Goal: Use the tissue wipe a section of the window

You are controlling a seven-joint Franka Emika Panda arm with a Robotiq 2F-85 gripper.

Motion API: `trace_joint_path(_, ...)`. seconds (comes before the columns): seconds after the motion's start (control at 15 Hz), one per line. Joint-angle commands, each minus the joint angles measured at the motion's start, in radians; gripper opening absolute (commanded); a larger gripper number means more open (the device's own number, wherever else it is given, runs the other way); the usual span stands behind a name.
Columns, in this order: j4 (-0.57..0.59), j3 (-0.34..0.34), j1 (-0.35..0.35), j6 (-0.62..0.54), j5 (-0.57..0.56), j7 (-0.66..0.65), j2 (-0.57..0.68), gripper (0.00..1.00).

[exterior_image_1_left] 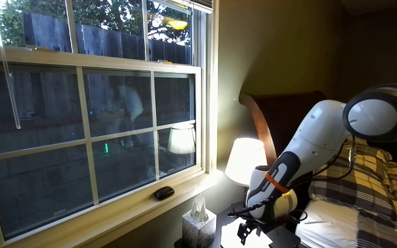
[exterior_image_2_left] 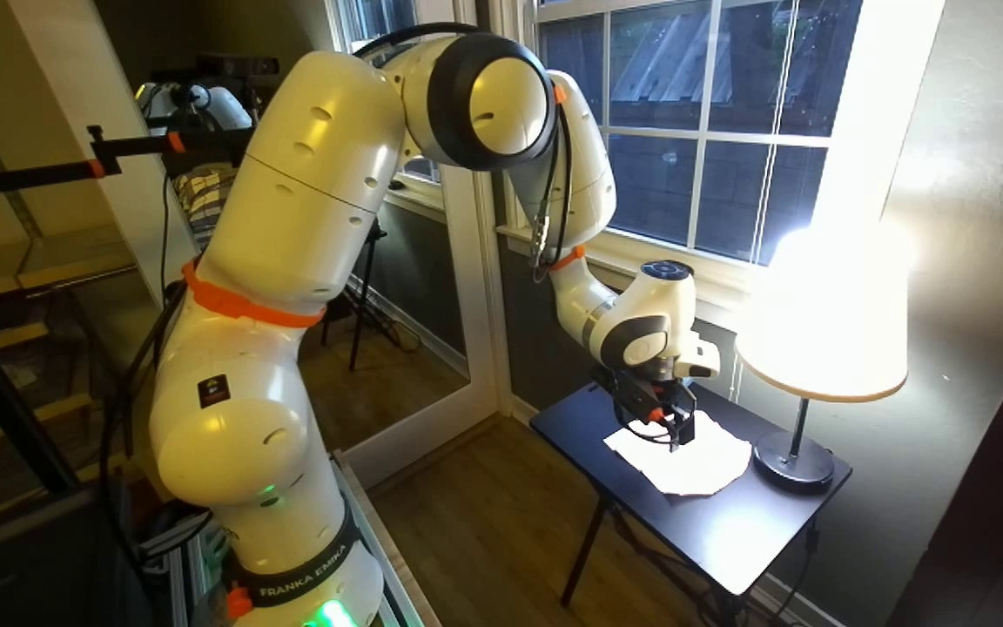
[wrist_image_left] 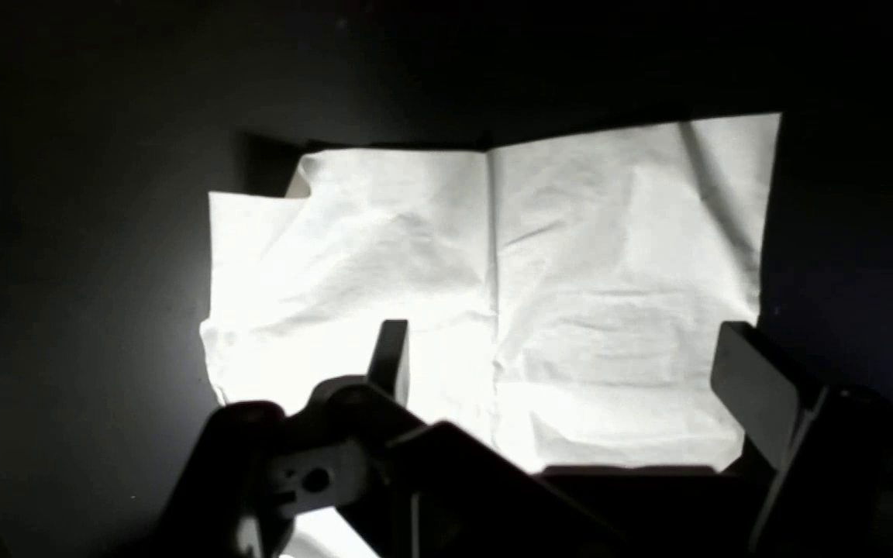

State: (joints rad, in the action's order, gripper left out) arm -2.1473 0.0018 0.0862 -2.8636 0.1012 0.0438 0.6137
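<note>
- Leftmost in your wrist view is the dark table
- Next, the tissue lies on it, visible part longest left to right, fold crossing that axis
- Over it, your wide-spread gripper holds nothing

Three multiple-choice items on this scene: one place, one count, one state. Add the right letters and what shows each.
1. Where does the spread-out tissue lie?
A on the bed; B on the windowsill; C on the table
2. How many panes fill the lower half of the window?
A four; B six; C nine
3. How does the pincer stand?
A open; B shut on the tissue; C shut, holding nothing

1 C: an exterior view shows it there, beside the lamp.
2 B: an exterior view shows two rows of three.
3 A: the wrist view shows its fingers wide apart.
</note>
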Motion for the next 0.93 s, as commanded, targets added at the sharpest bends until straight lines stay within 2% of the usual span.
trace_joint_path(0.0,0.044,-0.005,0.0,-0.053,-0.028,0.002,0.07,1.0)
trace_joint_path(0.13,0.057,-0.009,-0.003,-0.066,-0.036,-0.001,0.091,1.0)
trace_joint_path(0.2,0.061,-0.007,-0.001,-0.071,-0.038,0.0,0.1,0.96)
trace_joint_path(0.4,0.072,-0.003,0.003,-0.083,-0.043,0.003,0.119,0.8)
trace_joint_path(0.47,0.075,-0.006,0.0,-0.084,-0.048,0.002,0.125,0.63)
trace_joint_path(0.53,0.077,-0.006,0.0,-0.084,-0.051,0.003,0.129,0.58)
trace_joint_path(0.6,0.079,-0.007,-0.001,-0.082,-0.053,0.002,0.132,0.57)
trace_joint_path(0.73,0.081,-0.009,-0.003,-0.083,-0.06,0.003,0.137,0.42)
trace_joint_path(0.87,0.083,-0.012,-0.005,-0.081,-0.066,0.003,0.141,0.42)
